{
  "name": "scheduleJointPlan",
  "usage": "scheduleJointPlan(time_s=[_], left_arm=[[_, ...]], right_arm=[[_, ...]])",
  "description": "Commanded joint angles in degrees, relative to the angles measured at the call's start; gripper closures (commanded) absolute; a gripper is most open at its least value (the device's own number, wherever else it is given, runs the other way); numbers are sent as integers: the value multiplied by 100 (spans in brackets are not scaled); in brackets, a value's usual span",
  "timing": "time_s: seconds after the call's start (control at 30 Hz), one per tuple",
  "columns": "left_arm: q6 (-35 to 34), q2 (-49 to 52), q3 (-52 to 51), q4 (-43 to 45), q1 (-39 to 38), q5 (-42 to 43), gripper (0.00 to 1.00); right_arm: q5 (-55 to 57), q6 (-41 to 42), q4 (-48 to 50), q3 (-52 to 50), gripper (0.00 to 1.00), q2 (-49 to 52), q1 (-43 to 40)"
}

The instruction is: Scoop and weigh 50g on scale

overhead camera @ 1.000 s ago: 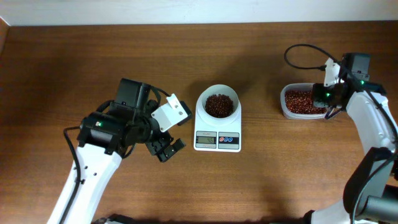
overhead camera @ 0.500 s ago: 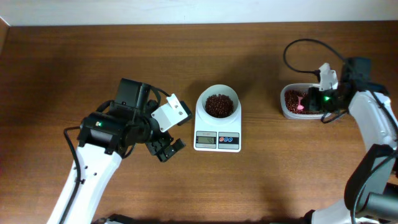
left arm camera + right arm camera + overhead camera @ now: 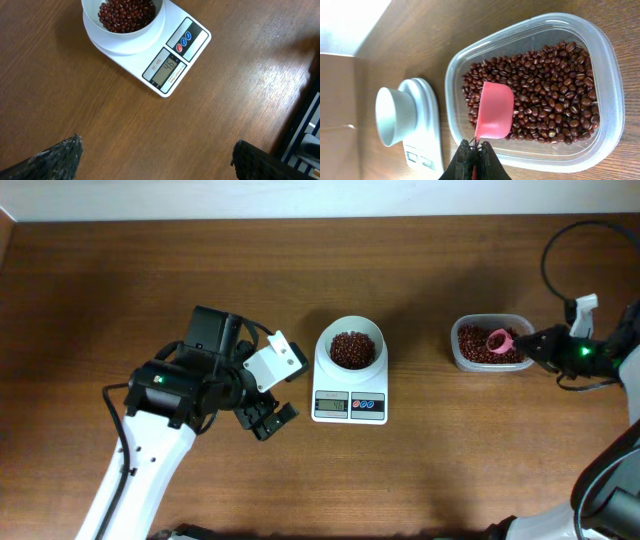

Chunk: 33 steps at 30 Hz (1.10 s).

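Your right gripper (image 3: 475,155) is clenched on the pink scoop (image 3: 494,111) in the tub (image 3: 607,65) of beans (image 3: 545,95) since the scale (image 3: 165,70) looks just short; left gripper (image 3: 272,420) hangs released, watching it.

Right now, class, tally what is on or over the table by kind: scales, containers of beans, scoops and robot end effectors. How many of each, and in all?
Scales: 1, the scale
Containers of beans: 2, the white bowl and the clear tub
Scoops: 1, the pink scoop
End effectors: 2, the left end effector and the right end effector
Total: 6
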Motion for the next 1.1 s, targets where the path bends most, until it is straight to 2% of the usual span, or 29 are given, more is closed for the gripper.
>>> scheduleJointPlan(time_s=[0.0, 0.37, 0.7, 0.87, 1.07], left_arm=[[109, -66, 87, -4, 24, 83, 1], [109, -66, 87, -4, 24, 83, 1], [109, -66, 87, -4, 24, 85, 1], [109, -66, 87, -4, 24, 83, 1], [109, -66, 87, -4, 24, 83, 1]], right_arm=[[-520, -20, -37, 52, 96, 50, -160], [-1805, -20, -81, 52, 96, 50, -304], [-2275, -37, -118, 52, 96, 50, -74], [-2684, -37, -116, 52, 96, 50, 382], [-2677, -35, 94, 52, 96, 50, 1471]])
